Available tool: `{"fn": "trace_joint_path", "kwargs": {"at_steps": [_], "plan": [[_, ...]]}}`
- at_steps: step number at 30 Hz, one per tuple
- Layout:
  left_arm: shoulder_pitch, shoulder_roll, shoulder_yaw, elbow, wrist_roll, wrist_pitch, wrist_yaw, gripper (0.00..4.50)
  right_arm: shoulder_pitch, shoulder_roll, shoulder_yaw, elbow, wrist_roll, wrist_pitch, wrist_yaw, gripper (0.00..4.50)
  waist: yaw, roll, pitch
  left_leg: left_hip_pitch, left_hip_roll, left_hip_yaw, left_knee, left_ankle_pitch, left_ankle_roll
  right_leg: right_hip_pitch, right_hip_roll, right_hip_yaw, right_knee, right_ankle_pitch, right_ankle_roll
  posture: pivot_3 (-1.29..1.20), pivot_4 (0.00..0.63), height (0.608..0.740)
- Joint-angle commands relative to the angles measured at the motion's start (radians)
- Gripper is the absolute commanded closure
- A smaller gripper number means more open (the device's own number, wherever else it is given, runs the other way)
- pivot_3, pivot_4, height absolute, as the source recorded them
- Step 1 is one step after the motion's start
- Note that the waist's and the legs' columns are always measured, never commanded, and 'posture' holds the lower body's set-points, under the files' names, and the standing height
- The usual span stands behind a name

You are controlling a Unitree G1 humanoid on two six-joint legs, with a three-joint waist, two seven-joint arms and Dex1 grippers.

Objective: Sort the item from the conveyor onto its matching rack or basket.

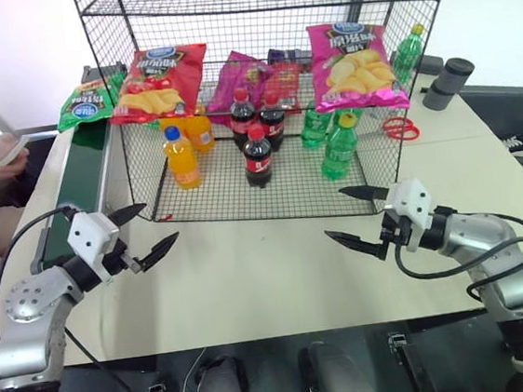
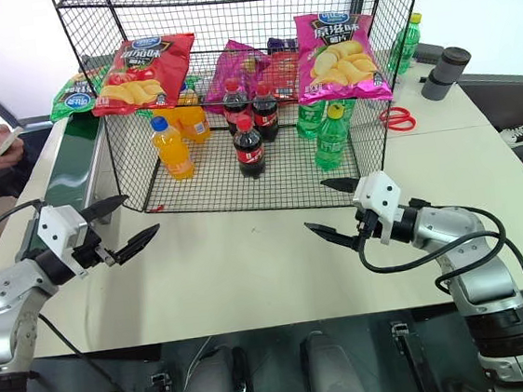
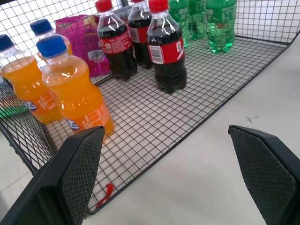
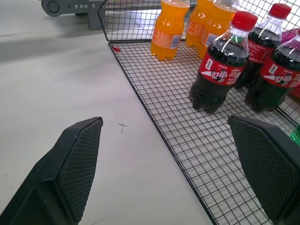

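The item, a green crisp bag [image 1: 88, 102] with a blue oval logo, lies at the far end of the conveyor [image 1: 82, 177], left of the rack [image 1: 245, 218]. The rack is a tall black wire-mesh unit standing on the white table. My left gripper [image 1: 159, 222] hovers open and empty over the table beside the conveyor, near the rack's front left corner. My right gripper [image 1: 334, 214] hovers open and empty in front of the rack's right side. In both wrist views the fingers [image 3: 84, 164] [image 4: 70, 164] stand wide apart, facing the rack's bottom shelf.
A red crisp bag [image 1: 158, 83] and a pink crisp bag [image 1: 355, 66] hang on the rack. Orange bottles [image 1: 182, 157], cola bottles [image 1: 257, 157] and green bottles [image 1: 339, 148] stand on its bottom shelf. Red scissors [image 1: 400, 128] and a grey cylinder [image 1: 448, 83] lie right. A person [image 1: 1, 162] sits left.
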Motion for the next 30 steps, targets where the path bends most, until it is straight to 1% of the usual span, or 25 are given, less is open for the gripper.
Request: {"fn": "trace_joint_path", "kwargs": {"at_steps": [1, 8, 10, 15, 18, 23, 26, 30], "plan": [[0.003, 0.012, 0.031, -0.014, -0.002, -0.019, 0.006, 0.0, -0.019, 0.001, -0.005, -0.016, 0.007, -0.01, 0.0, 0.05, 0.0, 0.0, 0.0, 0.0, 0.0, 0.0, 0.0, 0.0, 0.0, 0.0, 0.0, 0.0, 0.0, 0.0, 0.0, 0.0, 0.15, 0.74], [0.009, 0.017, 0.034, -0.014, 0.005, -0.023, 0.014, 0.0, -0.024, 0.002, -0.001, -0.01, 0.007, -0.013, 0.0, 0.05, 0.001, 0.0, 0.0, 0.0, 0.0, 0.0, 0.0, 0.0, 0.0, 0.0, 0.0, 0.0, 0.0, 0.0, 0.0, 0.0, 0.15, 0.74], [0.013, 0.017, 0.038, -0.016, -0.001, -0.017, 0.014, 0.0, -0.025, 0.007, -0.008, -0.018, 0.049, 0.011, 0.017, 0.05, 0.0, 0.0, 0.0, 0.0, 0.0, 0.0, 0.0, 0.0, 0.0, 0.0, 0.0, 0.0, 0.0, 0.0, 0.0, 0.0, 0.15, 0.74], [0.036, 0.028, 0.045, -0.026, 0.007, -0.021, 0.016, 0.0, -0.027, 0.013, 0.001, -0.011, 0.046, 0.0, 0.018, 0.05, 0.0, 0.0, 0.0, 0.0, 0.0, 0.0, 0.0, 0.0, 0.0, 0.0, 0.0, 0.0, 0.0, 0.0, 0.0, 0.0, 0.15, 0.74], [0.066, 0.038, 0.057, -0.037, 0.013, -0.037, 0.012, 0.0, -0.037, 0.025, 0.012, -0.021, 0.077, 0.036, 0.029, 0.05, -0.001, 0.0, 0.0, 0.0, 0.0, 0.0, 0.0, 0.0, 0.0, 0.0, 0.0, 0.0, 0.0, 0.0, 0.0, 0.0, 0.15, 0.74], [0.132, 0.043, 0.108, -0.068, 0.043, -0.09, 0.042, 0.0, -0.074, 0.065, 0.061, -0.054, 0.128, 0.105, 0.049, 0.05, -0.001, 0.0, 0.0, 0.0, 0.001, 0.0, 0.0, 0.0, 0.0, 0.0, 0.0, 0.0, 0.0, 0.0, 0.0, 0.0, 0.15, 0.74], [0.199, 0.037, 0.162, -0.103, 0.085, -0.117, 0.094, 0.0, -0.124, 0.102, 0.109, -0.033, 0.114, 0.103, 0.062, 0.05, -0.004, 0.0, 0.0, 0.0, 0.0, 0.0, 0.0, 0.0, 0.0, 0.0, 0.0, 0.0, 0.0, 0.0, 0.0, 0.0, 0.15, 0.74], [0.298, 0.017, 0.255, -0.144, 0.163, -0.186, 0.179, 0.0, -0.195, 0.163, 0.156, -0.004, 0.156, 0.135, 0.104, 0.05, -0.004, 0.0, 0.0, 0.0, 0.001, 0.0, 0.0, 0.0, 0.0, 0.0, 0.0, 0.0, 0.0, 0.0, 0.0, 0.0, 0.15, 0.74]]}}
